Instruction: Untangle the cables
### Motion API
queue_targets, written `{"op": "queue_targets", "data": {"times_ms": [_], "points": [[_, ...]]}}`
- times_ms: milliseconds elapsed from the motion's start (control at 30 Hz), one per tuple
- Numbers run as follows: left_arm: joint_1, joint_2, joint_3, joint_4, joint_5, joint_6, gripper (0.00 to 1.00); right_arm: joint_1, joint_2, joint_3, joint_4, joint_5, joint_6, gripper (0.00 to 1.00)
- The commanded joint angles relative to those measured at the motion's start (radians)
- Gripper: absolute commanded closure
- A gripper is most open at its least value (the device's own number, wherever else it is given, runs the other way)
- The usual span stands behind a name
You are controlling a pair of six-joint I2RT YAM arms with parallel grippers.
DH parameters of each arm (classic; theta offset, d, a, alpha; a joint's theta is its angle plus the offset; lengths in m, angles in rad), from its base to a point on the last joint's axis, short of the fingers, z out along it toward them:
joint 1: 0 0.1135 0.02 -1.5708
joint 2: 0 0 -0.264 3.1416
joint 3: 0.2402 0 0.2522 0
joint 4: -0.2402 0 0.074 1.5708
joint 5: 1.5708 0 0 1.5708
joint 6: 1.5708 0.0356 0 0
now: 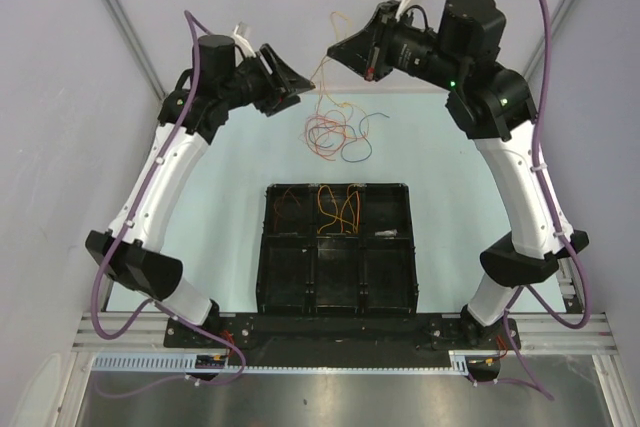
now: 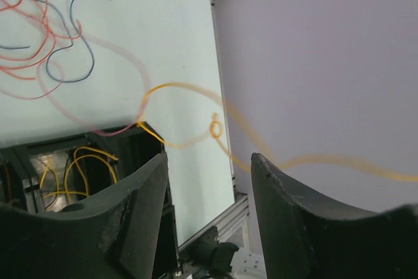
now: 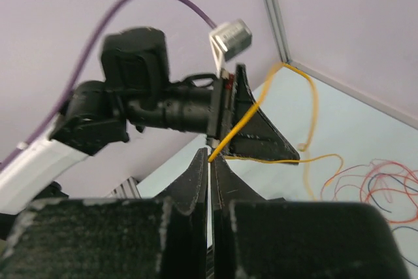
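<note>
Top external view puts the black tray (image 1: 290,282) nearest us, just beyond the arm bases, with a few orange cables (image 1: 340,209) lying in its far compartments. Past it, on the pale table (image 1: 220,177), the tangle (image 1: 335,132) of red, orange and dark blue loops lies loose. Farthest off, both arms hang raised over the table's back half, facing each other. The right gripper (image 3: 210,158) has its fingers pinched tight together on one orange strand (image 3: 250,108), which climbs from the pinch, arcs over and droops toward the tangle. The left gripper (image 2: 209,158) stands with jaws spread wide and nothing between them. What we take to be the same strand drifts, blurred, across its view just past the fingertips, with a small loop (image 2: 214,125) partway along.

We judge these wires very light and limp, yet springy enough to keep their curls. Thin and smooth, they could slide out of a slack pinch, while a hard tug would likely drag the whole tangle or tighten a crossing. We would take hold on a free stretch of the lifted strand, near the right pinch and clear of that loop, closing square across it, so the length can be drawn out gently, a little at a time
</note>
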Motion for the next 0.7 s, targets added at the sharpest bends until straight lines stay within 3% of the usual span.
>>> {"op": "queue_targets", "data": {"times_ms": [0, 133, 333, 433, 667], "points": [[0.004, -0.072, -0.097, 0.045, 0.014, 0.043, 0.42, -0.027, -0.055, 0.04, 0.081, -0.068, 0.077, 1.0], [-0.012, -0.123, -0.232, 0.135, 0.048, 0.092, 0.44, -0.042, -0.064, 0.003, 0.111, -0.045, 0.087, 1.0], [-0.069, -0.192, -0.525, 0.319, 0.03, 0.172, 0.37, -0.062, -0.037, 0.027, 0.133, -0.06, 0.117, 1.0], [-0.124, -0.198, -0.523, 0.364, -0.039, 0.247, 0.32, -0.064, -0.038, 0.023, 0.125, -0.066, 0.123, 1.0], [-0.169, -0.094, -0.374, 0.274, -0.096, 0.336, 0.32, -0.071, -0.054, 0.006, 0.11, -0.06, 0.121, 1.0]]}}
